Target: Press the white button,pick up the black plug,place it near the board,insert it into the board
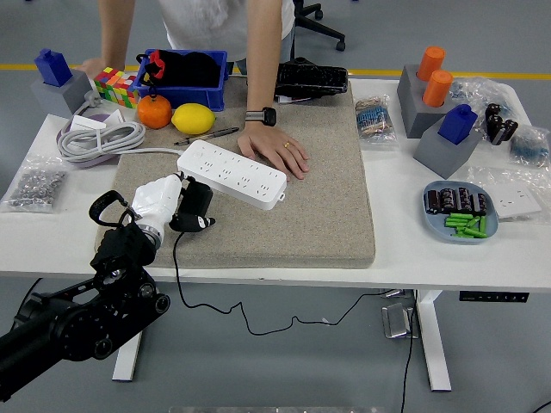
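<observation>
A white power strip [232,174] lies slanted on the beige felt mat [301,215]. A person's hand [275,148] rests flat on the mat against the strip's far right end. My left hand [164,203], white-palmed with black fingers on a black arm, is shut on the black plug [195,206], holding it just off the strip's near left side. The plug's black cord [179,267] hangs over the table's front edge. My right hand is out of sight.
A grey coiled cable [99,140], an orange [154,112], a lemon [193,118], a pen [207,136] and a blue bin [181,79] sit at the back left. Grey blocks [435,112] and a blue dish of batteries [461,212] stand at the right.
</observation>
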Controlling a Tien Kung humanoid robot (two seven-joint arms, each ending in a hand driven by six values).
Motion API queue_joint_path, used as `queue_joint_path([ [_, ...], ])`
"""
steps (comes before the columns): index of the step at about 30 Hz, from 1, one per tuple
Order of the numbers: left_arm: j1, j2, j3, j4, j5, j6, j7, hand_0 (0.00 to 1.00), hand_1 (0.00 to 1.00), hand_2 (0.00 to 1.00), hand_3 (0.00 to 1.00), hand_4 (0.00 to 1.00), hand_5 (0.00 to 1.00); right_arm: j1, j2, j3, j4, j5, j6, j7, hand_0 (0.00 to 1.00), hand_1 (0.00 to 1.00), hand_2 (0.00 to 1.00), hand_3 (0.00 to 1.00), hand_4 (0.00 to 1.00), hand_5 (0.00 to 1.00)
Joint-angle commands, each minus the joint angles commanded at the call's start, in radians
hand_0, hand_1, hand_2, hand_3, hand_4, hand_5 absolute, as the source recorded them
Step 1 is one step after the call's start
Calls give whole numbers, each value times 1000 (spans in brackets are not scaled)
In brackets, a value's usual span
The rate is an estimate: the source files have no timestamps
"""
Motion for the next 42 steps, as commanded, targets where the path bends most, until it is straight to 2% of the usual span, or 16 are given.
queue_joint_path([
  [7,-13,-14,8,21,-3,9,-1,492,609,581,760,984,307,0,0,3,0,0,0,0,702,624,604,597,662,361],
  [8,-15,-17,11,29,-3,9,1,450,569,548,741,973,296,0,0,3,0,0,0,0,703,623,604,598,663,361],
  [13,-18,-18,16,46,-12,20,-9,450,569,548,741,973,296,0,0,4,0,-1,0,0,703,623,604,598,663,361],
  [14,-19,-18,17,50,-15,25,-16,403,515,481,706,869,176,-1,0,4,0,-1,-1,0,702,623,604,597,663,361],
  [19,-18,-18,22,58,-15,50,-37,403,515,481,706,869,176,-2,1,5,-1,-2,-1,0,702,623,604,597,663,361],
  [20,-17,-18,23,60,-14,58,-43,374,463,443,643,785,108,-2,1,5,-1,-2,-1,1,701,623,603,597,662,360],
  [25,-19,-18,28,63,-14,70,-54,374,463,443,643,785,108,0,2,5,0,-3,-1,1,701,623,603,597,662,360],
  [26,-19,-18,30,64,-15,71,-56,333,393,406,595,738,56,0,2,5,0,-2,-1,1,702,624,603,596,662,360],
  [31,-21,-19,35,66,-14,68,-58,333,393,406,595,738,56,0,1,7,0,-3,-3,2,702,624,603,596,662,360],
  [32,-21,-19,35,67,-13,66,-57,311,369,397,574,693,2,0,0,7,-1,-3,-4,3,702,623,603,594,662,359],
  [37,-21,-19,38,65,-5,64,-57,311,369,397,574,693,2,-1,1,8,-2,-3,-6,5,702,623,603,594,662,359],
  [38,-21,-18,38,65,-4,66,-59,267,306,329,569,656,2,-1,1,8,-1,-3,-6,5,702,623,602,592,659,363],
  [42,-21,-18,40,65,-2,67,-73,267,306,329,569,656,2,-2,2,7,-1,-3,-7,7,702,623,602,592,659,363],
])
